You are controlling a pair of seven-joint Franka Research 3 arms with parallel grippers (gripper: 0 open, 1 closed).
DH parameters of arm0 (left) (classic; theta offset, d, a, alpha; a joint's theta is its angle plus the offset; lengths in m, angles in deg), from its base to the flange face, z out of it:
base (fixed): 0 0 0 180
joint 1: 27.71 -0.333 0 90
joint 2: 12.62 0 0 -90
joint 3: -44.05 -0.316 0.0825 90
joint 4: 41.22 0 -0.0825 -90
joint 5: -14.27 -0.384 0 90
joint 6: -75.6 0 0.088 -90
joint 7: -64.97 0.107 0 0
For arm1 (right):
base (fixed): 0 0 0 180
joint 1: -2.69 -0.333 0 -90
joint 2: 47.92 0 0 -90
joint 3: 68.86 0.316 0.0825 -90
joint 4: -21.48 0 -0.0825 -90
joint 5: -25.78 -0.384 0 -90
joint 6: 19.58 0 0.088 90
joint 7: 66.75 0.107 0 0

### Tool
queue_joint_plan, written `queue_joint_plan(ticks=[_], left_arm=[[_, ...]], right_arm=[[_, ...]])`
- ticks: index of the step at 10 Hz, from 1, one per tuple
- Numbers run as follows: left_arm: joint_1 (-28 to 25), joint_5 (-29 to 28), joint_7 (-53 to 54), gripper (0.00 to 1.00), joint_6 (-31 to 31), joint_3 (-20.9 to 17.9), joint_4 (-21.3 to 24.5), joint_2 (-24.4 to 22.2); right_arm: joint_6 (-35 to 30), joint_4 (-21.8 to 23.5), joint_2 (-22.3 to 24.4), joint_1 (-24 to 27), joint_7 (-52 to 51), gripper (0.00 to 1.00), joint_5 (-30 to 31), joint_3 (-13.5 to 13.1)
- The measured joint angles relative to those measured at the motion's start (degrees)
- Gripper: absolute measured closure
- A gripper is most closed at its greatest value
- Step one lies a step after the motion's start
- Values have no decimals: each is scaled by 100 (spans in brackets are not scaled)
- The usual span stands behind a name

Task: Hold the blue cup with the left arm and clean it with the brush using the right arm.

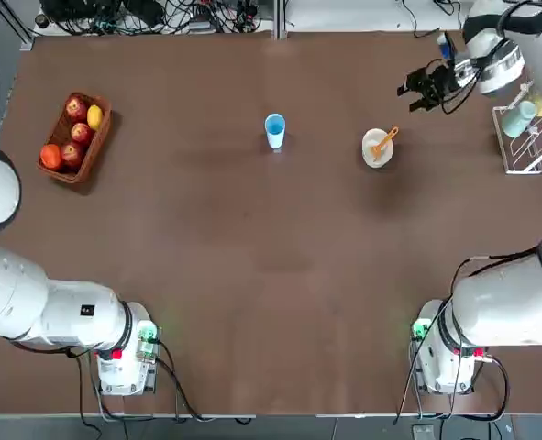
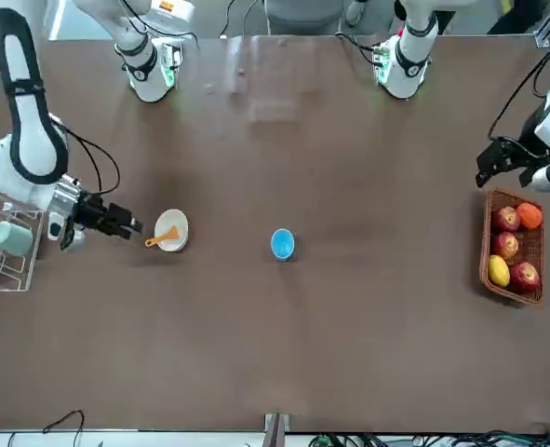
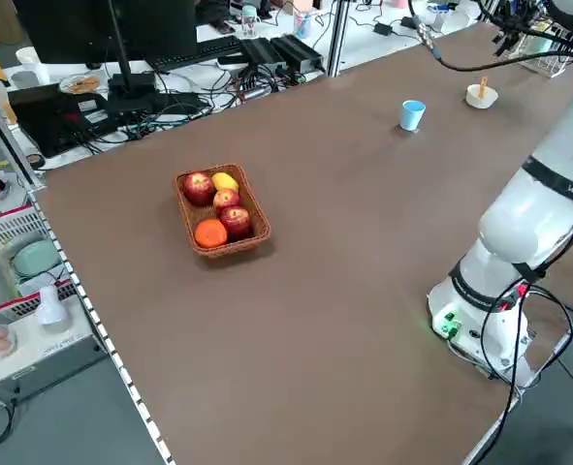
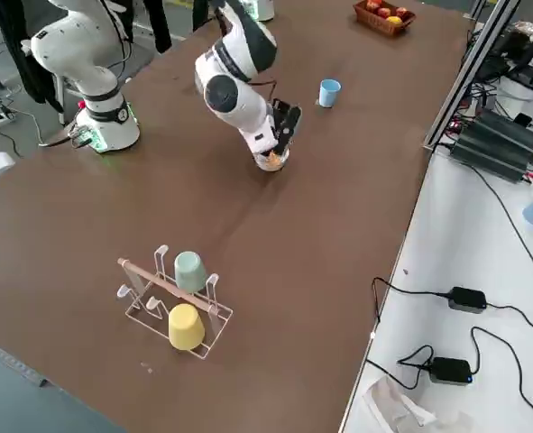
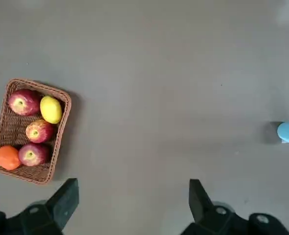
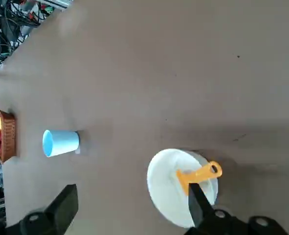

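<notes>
Blue cup [image 1: 274,130] stands alone mid-tabletop, brush [image 1: 383,142] in its bowl [image 1: 374,152]; your right pincer [image 1: 423,90] hovers nearby, left pincer [image 2: 500,161] by the basket, both spread, empty.

From overhead I have the cup [image 1: 275,130] upright near the middle of the table's [image 1: 252,275] far half. To its right, well apart, sits the bowl [image 1: 376,148], with the brush [image 1: 384,140] lying in it, handle over the rim. My right gripper [image 1: 423,88] hangs beyond and to the right of the bowl, fingers spread. Farther right, at the table edge, is the rack [image 1: 525,137] with two cups [image 1: 520,116] on it. On the far left stands the basket [image 1: 75,137] with fruit [image 1: 81,134] in it; my left gripper [image 2: 500,162] hangs just on the near side of it, fingers spread. Cables [image 1: 151,14] lie behind the table.
</notes>
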Motion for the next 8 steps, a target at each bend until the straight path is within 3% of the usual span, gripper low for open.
queue_joint_plan(ticks=[2,3,8], left_arm=[[-3,0,-68,0,100,19,-86,0],[-3,0,-64,0,140,19,-99,0],[8,0,72,0,242,31,-97,45]], right_arm=[[-1555,-1330,70,52,1633,0,1758,1],[-2065,-1852,111,51,1969,0,2362,22],[-2913,-2768,416,49,2103,0,3634,64]])
